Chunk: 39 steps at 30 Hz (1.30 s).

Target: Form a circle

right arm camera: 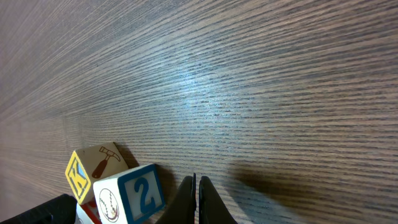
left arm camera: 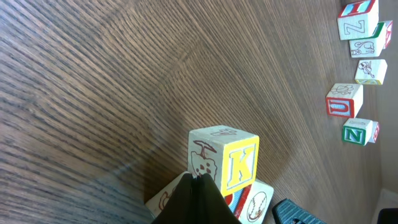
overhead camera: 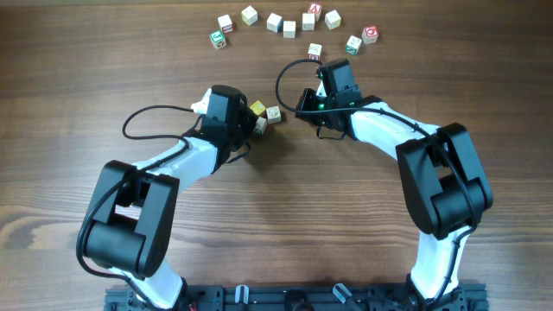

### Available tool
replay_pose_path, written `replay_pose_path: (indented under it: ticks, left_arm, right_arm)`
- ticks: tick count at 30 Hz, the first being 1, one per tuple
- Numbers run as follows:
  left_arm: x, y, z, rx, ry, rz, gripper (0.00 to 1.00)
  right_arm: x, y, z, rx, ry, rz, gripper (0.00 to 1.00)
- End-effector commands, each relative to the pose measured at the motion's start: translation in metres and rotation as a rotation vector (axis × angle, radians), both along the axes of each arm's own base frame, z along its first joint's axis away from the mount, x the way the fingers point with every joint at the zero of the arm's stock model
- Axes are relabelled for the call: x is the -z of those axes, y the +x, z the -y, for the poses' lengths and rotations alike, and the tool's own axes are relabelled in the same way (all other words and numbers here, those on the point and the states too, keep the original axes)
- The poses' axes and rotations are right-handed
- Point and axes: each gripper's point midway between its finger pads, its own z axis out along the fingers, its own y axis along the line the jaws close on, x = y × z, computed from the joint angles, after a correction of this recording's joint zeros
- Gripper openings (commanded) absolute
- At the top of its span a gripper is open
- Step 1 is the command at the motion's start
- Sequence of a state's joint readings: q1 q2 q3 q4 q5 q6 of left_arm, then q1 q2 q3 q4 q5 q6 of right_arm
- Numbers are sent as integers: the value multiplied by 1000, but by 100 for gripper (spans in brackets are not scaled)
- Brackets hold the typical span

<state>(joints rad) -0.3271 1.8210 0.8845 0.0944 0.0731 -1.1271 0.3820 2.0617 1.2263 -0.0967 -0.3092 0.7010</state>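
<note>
Directly ahead of left gripper [left arm camera: 196, 182], closed: yellow block [left arm camera: 239, 165], at tip. Right gripper [right arm camera: 197, 186], also closed, farther. Scattered cubes [overhead camera: 275, 22] beyond both.

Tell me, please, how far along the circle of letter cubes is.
Done: no half circle yet; the far cubes lie scattered. In hand: the shut left hand noses at the yellow K cube and neighbours, gripping nothing. Left: forming the circle; right hand shut too.
</note>
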Motion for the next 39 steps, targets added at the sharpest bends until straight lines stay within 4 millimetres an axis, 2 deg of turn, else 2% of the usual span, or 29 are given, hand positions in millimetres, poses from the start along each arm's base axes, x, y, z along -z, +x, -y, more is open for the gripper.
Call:
replay_pose_path:
  ticks: [1,32,39]
  left_arm:
    - [2,0,1,22,2,-3,4]
    - [2,-1,3,32,-8,-7,4]
    - [2,-1,4,33,-8,-7,4]
  right_arm:
    - [-10,2,0,-9,-14,36,5]
    - [-10,2,-1,-12,-10,35,4]
    - [-14,6,-3,-50,-22,85,5]
